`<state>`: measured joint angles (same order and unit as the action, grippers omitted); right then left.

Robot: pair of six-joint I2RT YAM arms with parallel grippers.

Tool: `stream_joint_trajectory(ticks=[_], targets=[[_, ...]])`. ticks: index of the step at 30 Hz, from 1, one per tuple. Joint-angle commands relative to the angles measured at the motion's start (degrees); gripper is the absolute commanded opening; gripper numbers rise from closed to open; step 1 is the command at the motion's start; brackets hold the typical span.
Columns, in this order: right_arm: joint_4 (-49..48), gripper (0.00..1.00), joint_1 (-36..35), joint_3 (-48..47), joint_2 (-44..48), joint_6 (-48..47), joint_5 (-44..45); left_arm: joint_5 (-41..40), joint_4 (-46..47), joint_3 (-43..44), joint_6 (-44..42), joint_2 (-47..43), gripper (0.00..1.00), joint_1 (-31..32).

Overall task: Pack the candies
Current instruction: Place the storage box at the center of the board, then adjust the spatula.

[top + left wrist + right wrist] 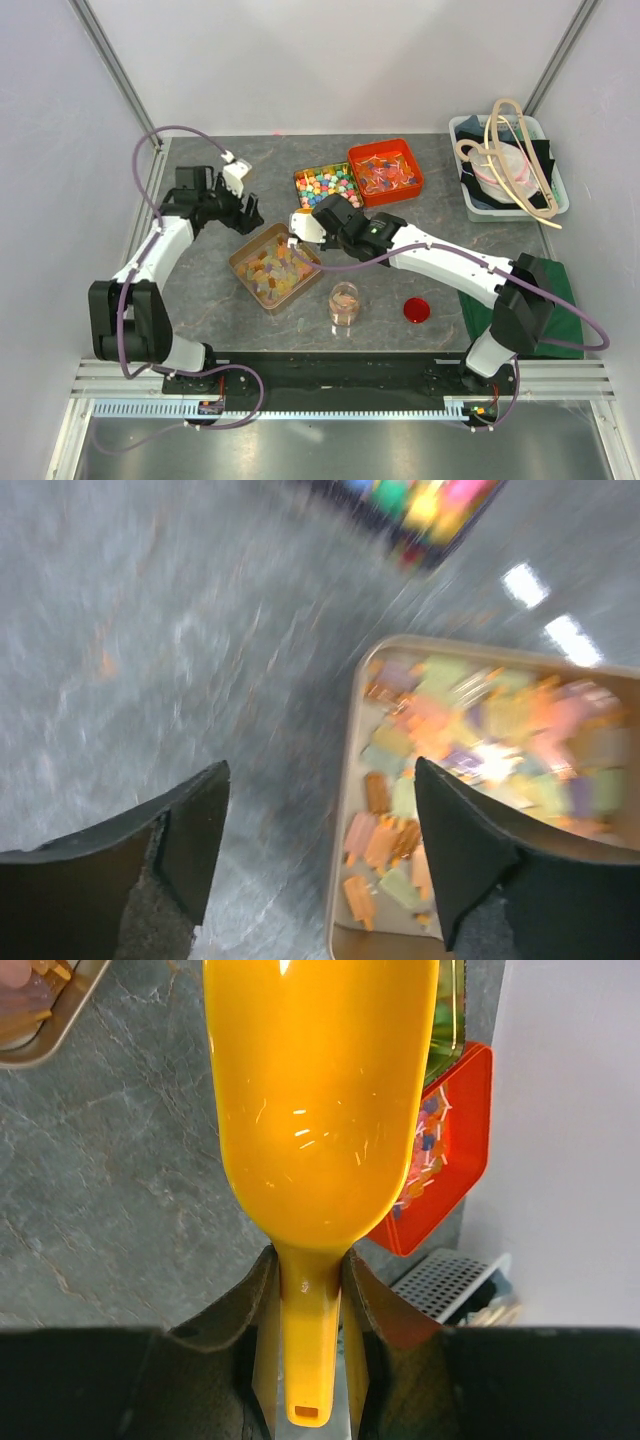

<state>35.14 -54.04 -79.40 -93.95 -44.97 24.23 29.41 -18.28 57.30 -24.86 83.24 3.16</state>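
Note:
The candies (pixel 274 266) are pastel pieces piled in a tan tray (pixel 240 258) left of centre. Blurred, the candies (pixel 480 740) also fill the lower right of the left wrist view. My left gripper (pixel 247 213) is open and empty at the tray's far left corner. In its own view the left gripper (pixel 320 780) straddles the tray rim (pixel 343 870), one finger over the table and one over the candies. My right gripper (pixel 307 1290) is shut on the handle of a yellow scoop (pixel 320 1090). Seen from above, the right gripper (pixel 305 228) hovers at the tray's far right corner.
A clear jar (pixel 344 303) with a few candies stands to the right of the tray, a red lid (pixel 417 310) to its right. Behind are a box of multicoloured cubes (pixel 327 183) and a red box (pixel 386 172). A white basket (pixel 508 165) sits far right, a green cloth (pixel 556 290) below it.

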Motion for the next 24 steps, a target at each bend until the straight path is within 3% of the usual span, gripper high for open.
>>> stream_joint_trajectory(ticks=[1,4,9,19,24], targets=[[-6.8,0.00,0.9,2.3,3.7,6.0,-3.7,22.3,-6.1,7.2,5.2,-2.8,0.84,-2.5],[-7.3,0.00,0.9,2.7,3.5,7.3,-5.3,30.6,-9.0,10.5,6.5,-0.6,0.87,-2.5],[-8.5,0.00,0.9,2.1,3.2,8.4,-6.7,37.6,-10.4,14.0,8.8,3.2,0.88,-2.4],[-8.0,0.00,0.3,-1.5,2.5,9.7,-9.9,37.6,-10.7,15.2,9.6,5.8,0.86,-0.3],[-7.5,0.00,-1.2,-2.8,1.9,9.9,-9.9,36.8,-10.7,15.7,9.8,7.0,0.78,0.8]])
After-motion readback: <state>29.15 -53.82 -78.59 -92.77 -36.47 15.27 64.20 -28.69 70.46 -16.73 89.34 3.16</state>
